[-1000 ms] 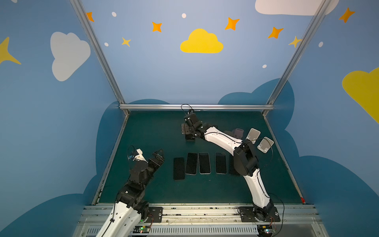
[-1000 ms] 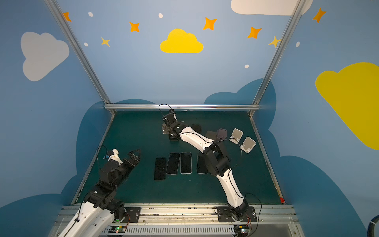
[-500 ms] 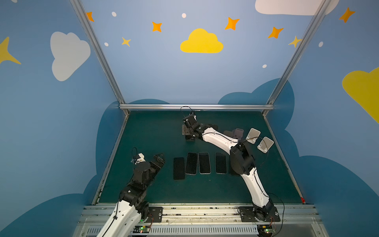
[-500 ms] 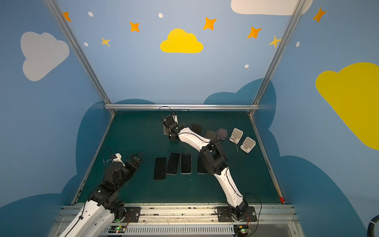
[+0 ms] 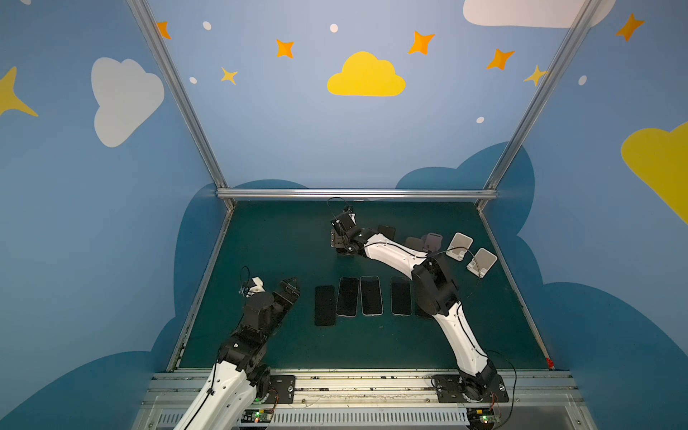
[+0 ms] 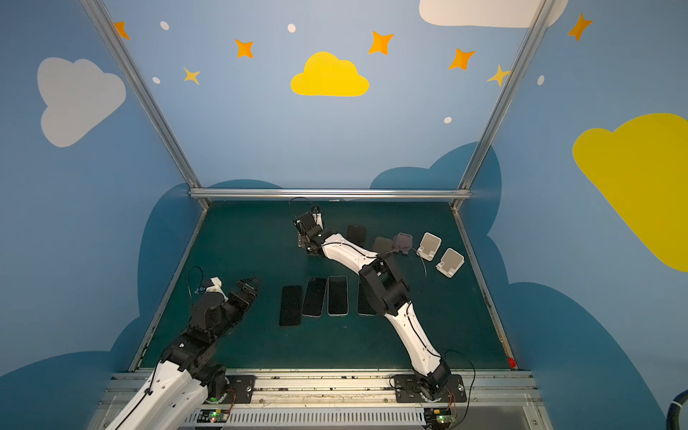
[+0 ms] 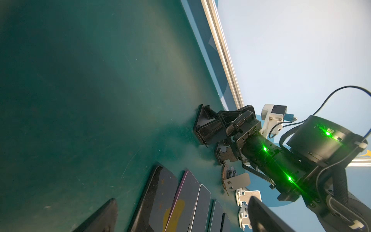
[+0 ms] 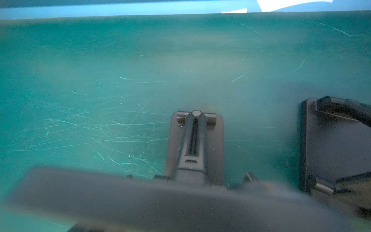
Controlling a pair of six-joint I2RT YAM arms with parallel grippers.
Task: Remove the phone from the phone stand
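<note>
My right gripper reaches to the far middle of the table, over a black phone stand. In the left wrist view its fingers straddle the dark phone leaning on that stand. The phone fills the near edge of the right wrist view as a blur, and the fingers are hidden there, so contact is unclear. In both top views the arm covers the phone. My left gripper hangs open and empty near the front left.
Several phones lie flat in a row at mid-table. To the right of the far stand are more stands: two white empty ones, and one empty purple-grey one. Another black stand is beside the right gripper.
The right arm's elbow has shifted left while its gripper stayed at the far stand, its jaws narrowing. The left arm has sunk slightly at the front left.
</note>
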